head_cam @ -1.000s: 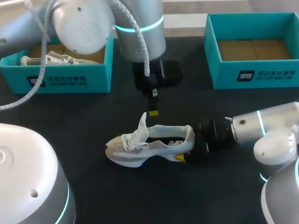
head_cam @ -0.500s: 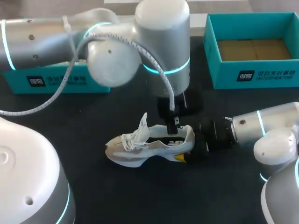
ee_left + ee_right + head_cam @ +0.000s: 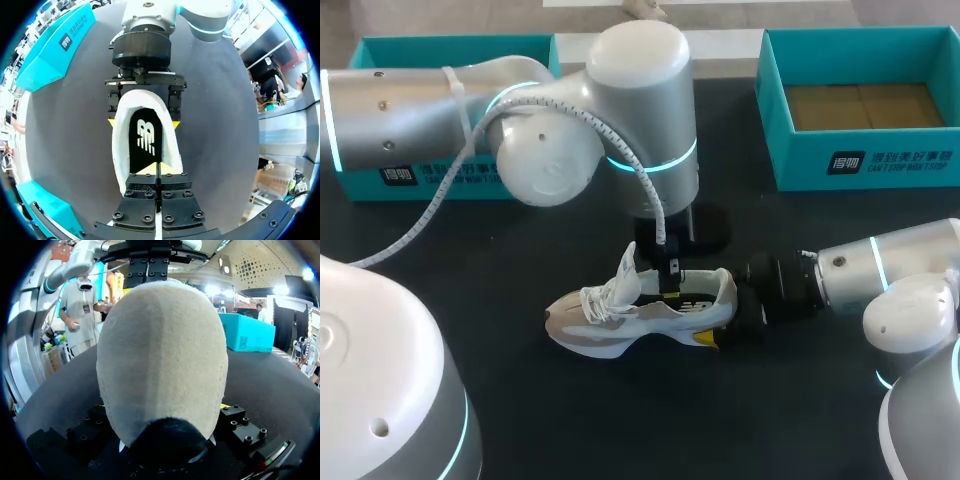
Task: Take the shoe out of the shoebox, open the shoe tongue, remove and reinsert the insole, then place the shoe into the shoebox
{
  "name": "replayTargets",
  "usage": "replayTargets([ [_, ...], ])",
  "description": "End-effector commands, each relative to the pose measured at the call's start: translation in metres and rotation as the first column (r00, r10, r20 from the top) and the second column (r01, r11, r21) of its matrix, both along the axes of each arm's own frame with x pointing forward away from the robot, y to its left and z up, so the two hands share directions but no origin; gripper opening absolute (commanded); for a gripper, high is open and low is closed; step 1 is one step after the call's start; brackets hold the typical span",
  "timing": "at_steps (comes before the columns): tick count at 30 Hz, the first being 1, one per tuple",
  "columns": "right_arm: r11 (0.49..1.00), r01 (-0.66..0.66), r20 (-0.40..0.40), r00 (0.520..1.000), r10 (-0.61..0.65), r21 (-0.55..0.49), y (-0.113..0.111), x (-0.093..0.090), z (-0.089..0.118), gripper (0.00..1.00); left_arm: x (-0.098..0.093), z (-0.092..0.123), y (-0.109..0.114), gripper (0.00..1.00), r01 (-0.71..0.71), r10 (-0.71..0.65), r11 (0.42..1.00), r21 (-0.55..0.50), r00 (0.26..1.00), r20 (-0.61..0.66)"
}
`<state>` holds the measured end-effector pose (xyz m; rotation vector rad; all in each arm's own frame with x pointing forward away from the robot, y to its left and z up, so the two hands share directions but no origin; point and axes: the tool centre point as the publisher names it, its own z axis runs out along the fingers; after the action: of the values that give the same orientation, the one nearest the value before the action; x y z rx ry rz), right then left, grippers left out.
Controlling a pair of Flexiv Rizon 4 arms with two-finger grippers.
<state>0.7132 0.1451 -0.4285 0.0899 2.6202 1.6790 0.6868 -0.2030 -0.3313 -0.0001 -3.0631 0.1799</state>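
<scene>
A white and grey shoe stands upright on the black table, toe to the left, tongue raised. My right gripper is open around its heel; its yellow tips sit on both sides of the heel. The cream heel takes up most of the right wrist view. My left gripper is shut and points down into the shoe's opening. Its joined fingers sit just over the black insole, near the tongue end. Whether they pinch the insole is hidden.
A teal shoebox stands open at the back right with only its brown floor showing. A second teal shoebox sits at the back left, mostly behind my left arm. The front of the table is bare black cloth.
My left arm has lowered its shut gripper into the shoe's opening. The shoe and right arm have stayed put.
</scene>
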Motion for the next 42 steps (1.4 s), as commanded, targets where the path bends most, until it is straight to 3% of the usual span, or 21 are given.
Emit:
replayTargets([
  [1, 1.000, 0.001, -0.001, 1.000, -0.001, -0.007, 0.001, 0.003, -0.004, 0.00, -0.001, 0.002, 0.001, 0.00, 0.000, 0.000, 1.000, 0.001, 1.000, 0.002],
  [14, 1.000, 0.001, -0.001, 1.000, -0.001, -0.007, 0.001, 0.003, -0.004, 0.00, -0.001, 0.002, 0.001, 0.00, 0.000, 0.000, 1.000, 0.001, 1.000, 0.002],
  [19, 1.000, 0.001, -0.001, 1.000, -0.001, -0.007, 0.001, 0.003, -0.004, 0.00, -0.002, -0.009, -0.002, 0.00, 0.000, -0.003, 0.995, -0.099, 1.000, -0.027],
  [30, 1.000, 0.001, -0.001, 1.000, -0.001, -0.007, 0.001, 0.003, -0.004, 0.00, 0.009, -0.043, -0.004, 0.00, 0.026, -0.030, 0.994, -0.107, 0.999, -0.034],
  [42, 1.000, 0.001, -0.001, 1.000, -0.001, -0.007, 0.001, 0.003, -0.004, 0.00, -0.001, -0.058, -0.007, 0.00, 0.036, -0.041, 0.994, -0.108, 0.998, -0.045],
])
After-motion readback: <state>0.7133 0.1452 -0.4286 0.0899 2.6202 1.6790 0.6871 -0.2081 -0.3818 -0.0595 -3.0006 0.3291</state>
